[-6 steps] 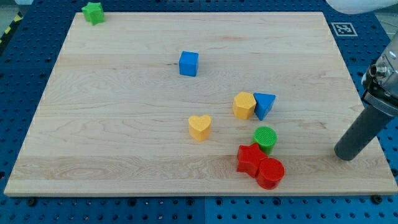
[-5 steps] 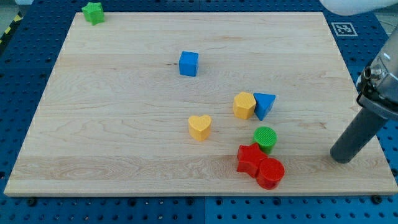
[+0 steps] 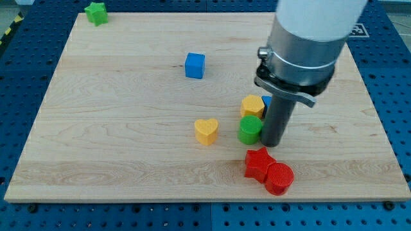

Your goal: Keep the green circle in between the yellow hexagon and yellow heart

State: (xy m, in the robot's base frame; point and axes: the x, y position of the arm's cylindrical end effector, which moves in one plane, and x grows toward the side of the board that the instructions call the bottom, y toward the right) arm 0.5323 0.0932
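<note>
The green circle lies just below the yellow hexagon and to the right of the yellow heart. It sits close under the hexagon, with a gap to the heart. My tip rests on the board right against the green circle's right side. The rod and arm hide most of the blue triangle, of which only a sliver shows beside the hexagon.
A red star and a red circle touch each other just below my tip. A blue cube stands higher up the board. A green star sits at the top left corner.
My tip has swept in from the board's right edge to the green circle. The green circle has moved up and left, from above the red star to under the yellow hexagon.
</note>
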